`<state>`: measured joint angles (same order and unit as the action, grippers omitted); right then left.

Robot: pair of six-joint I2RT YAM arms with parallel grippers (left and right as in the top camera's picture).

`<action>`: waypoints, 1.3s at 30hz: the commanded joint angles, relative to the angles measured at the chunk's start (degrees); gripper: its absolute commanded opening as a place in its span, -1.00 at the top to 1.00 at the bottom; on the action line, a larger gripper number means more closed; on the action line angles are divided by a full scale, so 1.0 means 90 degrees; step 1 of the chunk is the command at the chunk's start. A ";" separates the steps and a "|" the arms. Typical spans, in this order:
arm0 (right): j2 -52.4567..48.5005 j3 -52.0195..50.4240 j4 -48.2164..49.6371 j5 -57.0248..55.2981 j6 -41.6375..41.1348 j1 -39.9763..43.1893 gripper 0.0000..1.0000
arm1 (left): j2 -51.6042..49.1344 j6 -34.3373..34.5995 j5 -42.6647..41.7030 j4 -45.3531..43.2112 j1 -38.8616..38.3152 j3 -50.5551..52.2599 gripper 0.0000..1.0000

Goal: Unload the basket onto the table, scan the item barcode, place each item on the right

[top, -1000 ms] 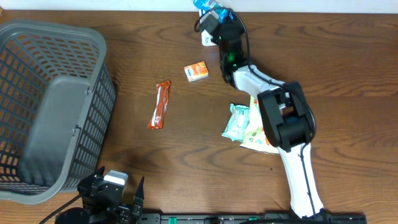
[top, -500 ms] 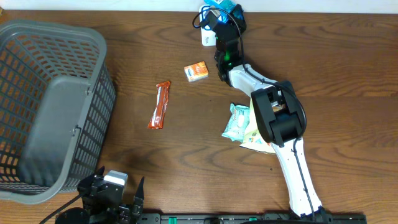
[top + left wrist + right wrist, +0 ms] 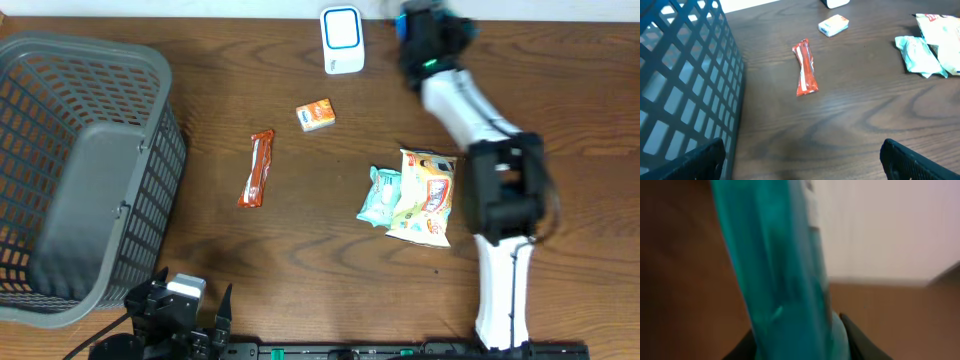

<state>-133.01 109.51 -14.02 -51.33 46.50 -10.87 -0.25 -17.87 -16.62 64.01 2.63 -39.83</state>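
Left hand (image 3: 192,303) rested wide open at the overhead frame's lower left, a white scanner (image 3: 342,40) stood top centre on the surface (image 3: 300,250), and the right hand (image 3: 430,25), just right of it, gripped a teal packet (image 3: 775,270).

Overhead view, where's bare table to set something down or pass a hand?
Widest bare wood: the front strip between left gripper and right arm, below the red bar, teal packet and yellow packet. Also between basket and scanner, and right of the arm. Crowded mid-table around the orange box and packets.
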 commanded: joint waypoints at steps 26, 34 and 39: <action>0.1333 -0.1746 -0.2062 0.4121 -0.4141 0.5328 -0.99 | 0.0007 -0.0034 -0.0080 -0.0017 0.0034 -0.0027 -0.97; 0.3667 -0.1746 -0.2361 0.9083 -0.6931 0.4935 -0.99 | 0.0007 -0.0036 -0.0080 -0.0017 0.0034 -0.0027 -0.97; 0.4126 -0.1749 -0.3966 1.0494 -0.8359 0.3917 -0.98 | 0.0007 -0.0034 -0.0080 -0.0017 0.0034 -0.0027 -0.97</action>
<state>-94.91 94.24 -42.72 27.09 -15.77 30.50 -0.25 -17.87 -16.64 64.07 2.63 -39.83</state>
